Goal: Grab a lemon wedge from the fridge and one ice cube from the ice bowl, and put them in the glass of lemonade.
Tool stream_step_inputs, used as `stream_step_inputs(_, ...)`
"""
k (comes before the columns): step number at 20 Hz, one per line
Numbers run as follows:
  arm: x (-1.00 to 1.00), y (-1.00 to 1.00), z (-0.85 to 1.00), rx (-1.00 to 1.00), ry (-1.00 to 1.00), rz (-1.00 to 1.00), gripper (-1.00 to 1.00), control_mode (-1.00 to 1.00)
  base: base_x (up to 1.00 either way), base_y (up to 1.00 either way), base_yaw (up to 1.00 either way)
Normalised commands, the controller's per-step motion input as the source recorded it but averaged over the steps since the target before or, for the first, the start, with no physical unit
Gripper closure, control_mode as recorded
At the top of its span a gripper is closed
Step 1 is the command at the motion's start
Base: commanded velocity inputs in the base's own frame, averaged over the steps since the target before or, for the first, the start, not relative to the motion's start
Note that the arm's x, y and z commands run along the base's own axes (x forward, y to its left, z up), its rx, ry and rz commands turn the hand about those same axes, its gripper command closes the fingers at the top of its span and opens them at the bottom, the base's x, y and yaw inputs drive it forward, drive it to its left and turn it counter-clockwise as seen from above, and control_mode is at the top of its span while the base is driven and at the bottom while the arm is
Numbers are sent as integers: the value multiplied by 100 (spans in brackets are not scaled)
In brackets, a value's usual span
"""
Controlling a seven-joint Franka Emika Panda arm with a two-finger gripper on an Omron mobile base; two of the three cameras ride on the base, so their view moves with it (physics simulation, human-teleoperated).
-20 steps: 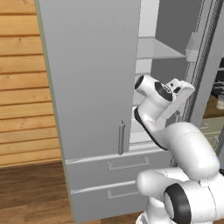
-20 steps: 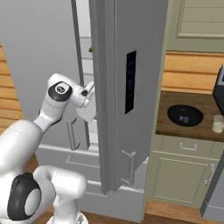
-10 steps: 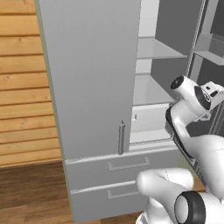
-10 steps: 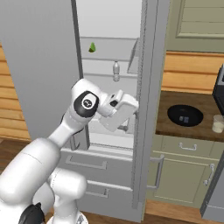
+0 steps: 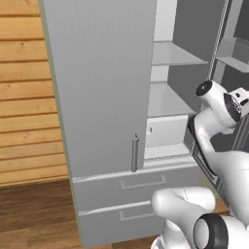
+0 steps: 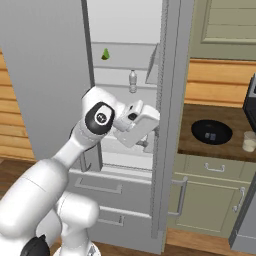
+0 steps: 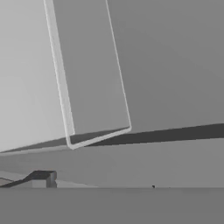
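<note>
The fridge (image 6: 45, 75) has its left door shut and its right door (image 6: 167, 115) swung out edge-on to the right base view. The lemon wedge (image 6: 105, 54), small and green-yellow, lies on an upper shelf inside. My gripper (image 6: 145, 144) is low in the opening, close to the inner face of the open door, open with nothing in it. One dark fingertip (image 7: 41, 178) shows at the left in the hand view, facing a clear door bin (image 7: 94, 87). The black ice bowl (image 6: 211, 131) and the glass of lemonade (image 6: 248, 141) stand on the counter to the right.
A small bottle (image 6: 132, 81) stands on the shelf below the wedge. Bare shelves (image 5: 172, 53) and a white crisper box (image 5: 165, 131) show in the left base view. Two drawers (image 5: 141, 182) sit under the doors. Beige cabinets (image 6: 210, 200) carry the counter.
The right fridge door has swung from half shut to wide open. My hand moved rightward with it, and the shelves, wedge and bottle came into sight.
</note>
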Motion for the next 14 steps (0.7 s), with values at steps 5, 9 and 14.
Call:
stream_step_inputs(5, -66, 25, 82, 3, -3, 15, -100, -100, 0, 0, 0)
stream_step_inputs(9, -96, 67, 56, 0, -17, 16, -100, -100, 0, 0, 0)
stream_step_inputs(14, -66, 91, 0, 23, -36, 23, -100, -100, 0, 0, 0)
